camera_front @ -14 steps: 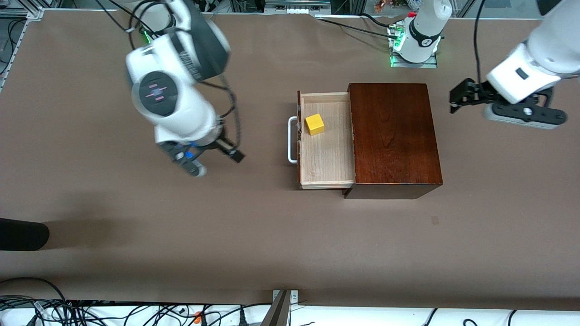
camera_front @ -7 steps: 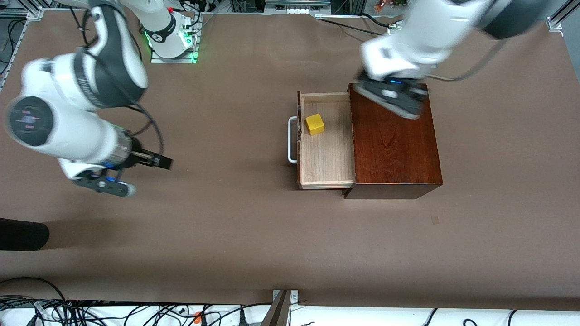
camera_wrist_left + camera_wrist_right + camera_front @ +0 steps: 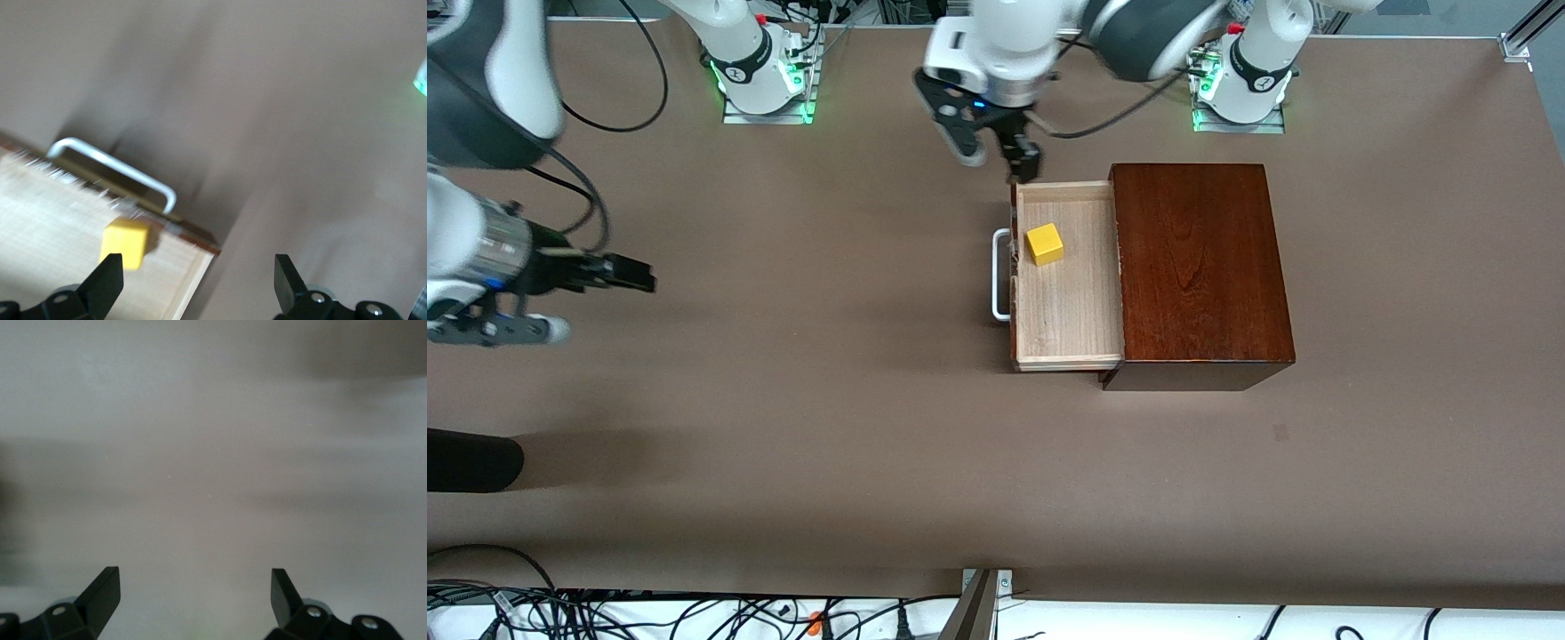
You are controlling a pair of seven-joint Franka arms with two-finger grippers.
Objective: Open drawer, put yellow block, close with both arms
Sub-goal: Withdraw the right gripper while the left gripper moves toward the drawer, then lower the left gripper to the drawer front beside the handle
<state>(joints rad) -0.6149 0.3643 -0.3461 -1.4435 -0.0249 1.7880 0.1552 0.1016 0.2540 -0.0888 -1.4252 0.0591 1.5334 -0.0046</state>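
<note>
The drawer (image 3: 1069, 276) stood pulled well out of the wooden box (image 3: 1199, 271), its open tray facing up and its dark front w/ the white loop handle (image 3: 1000, 274) pointing toward the right arm's end of the bench (image 3: 783, 427). Tray's long axis ran near-to-far from the front camera, same as the front panel; its slide direction ran along the bench, crosswise to that. The yellow block (image 3: 1044, 244) lay inside the tray, in the half farther from the front camera, close to the drawer front but not clearly touching it, turned a little askew to the tray walls. In the left wrist view the block (image 3: 124, 244) showed on the pale wood just inside the front, handle (image 3: 113, 171) beside it. Left gripper (image 3: 996, 153), on the arm reaching in from the base at the right of the front view, hung over the bench just by the drawer's corner farthest from the front camera, on the handle side; jaws spread wide, nothing between them. Right gripper (image 3: 618, 273) hung over bare bench at the right arm's end, well apart from the drawer, pointing nearly straight down; per the right wrist view (image 3: 195, 590) its jaws were wide apart and empty too.
</note>
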